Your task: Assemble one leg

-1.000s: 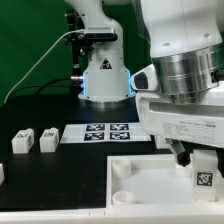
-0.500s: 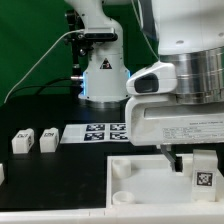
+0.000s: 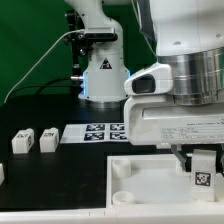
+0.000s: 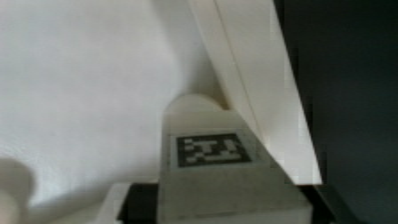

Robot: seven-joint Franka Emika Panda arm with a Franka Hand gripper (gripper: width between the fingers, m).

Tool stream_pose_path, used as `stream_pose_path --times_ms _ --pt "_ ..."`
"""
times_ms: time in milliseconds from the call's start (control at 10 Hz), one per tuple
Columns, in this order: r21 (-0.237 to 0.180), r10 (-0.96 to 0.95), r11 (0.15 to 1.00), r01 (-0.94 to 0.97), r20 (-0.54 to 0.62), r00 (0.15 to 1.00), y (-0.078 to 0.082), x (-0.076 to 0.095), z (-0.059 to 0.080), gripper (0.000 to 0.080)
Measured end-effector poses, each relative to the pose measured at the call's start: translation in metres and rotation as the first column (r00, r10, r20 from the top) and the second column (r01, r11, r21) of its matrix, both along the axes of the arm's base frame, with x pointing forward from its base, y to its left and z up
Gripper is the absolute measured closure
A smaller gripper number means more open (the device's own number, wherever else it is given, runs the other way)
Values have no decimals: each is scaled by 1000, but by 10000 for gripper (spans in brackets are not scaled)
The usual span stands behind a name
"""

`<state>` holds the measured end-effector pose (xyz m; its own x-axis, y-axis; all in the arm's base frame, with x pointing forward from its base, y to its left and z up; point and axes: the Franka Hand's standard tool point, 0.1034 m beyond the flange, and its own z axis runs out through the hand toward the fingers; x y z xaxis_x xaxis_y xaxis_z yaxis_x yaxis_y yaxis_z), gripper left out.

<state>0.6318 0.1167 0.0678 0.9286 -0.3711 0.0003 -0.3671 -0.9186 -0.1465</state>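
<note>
My gripper [image 3: 201, 168] is shut on a white leg [image 3: 202, 174] with a black-and-white marker on its face. It holds the leg upright over the large white tray [image 3: 150, 180], near the tray's edge on the exterior view's right. In the wrist view the leg [image 4: 214, 150] fills the space between the dark fingers [image 4: 306, 198], with the tray's raised rim [image 4: 249, 70] running beside it. Two more legs [image 3: 22, 142] [image 3: 47, 139] stand on the table at the exterior view's left.
The marker board [image 3: 100, 133] lies behind the tray. The arm's white base [image 3: 103, 72] stands at the back with cables. A round socket [image 3: 121, 168] shows at the tray's corner. Another white part [image 3: 2, 174] sits at the left edge.
The gripper has closed on the leg. The other parts have not moved.
</note>
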Motion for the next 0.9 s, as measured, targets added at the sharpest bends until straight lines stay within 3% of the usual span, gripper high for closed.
stream_pose_path --times_ms 300,500,700,800,900 --pt "9 -210 978 210 -33 977 -3 3 2 503" --pt "14 -390 920 392 -68 918 -1 1 -1 502" --pt "13 -385 922 386 -62 921 0 0 -1 502" --pt "13 -386 922 387 -63 920 -1 0 -1 423" --pt "13 -385 922 387 -64 921 -1 0 -1 423"
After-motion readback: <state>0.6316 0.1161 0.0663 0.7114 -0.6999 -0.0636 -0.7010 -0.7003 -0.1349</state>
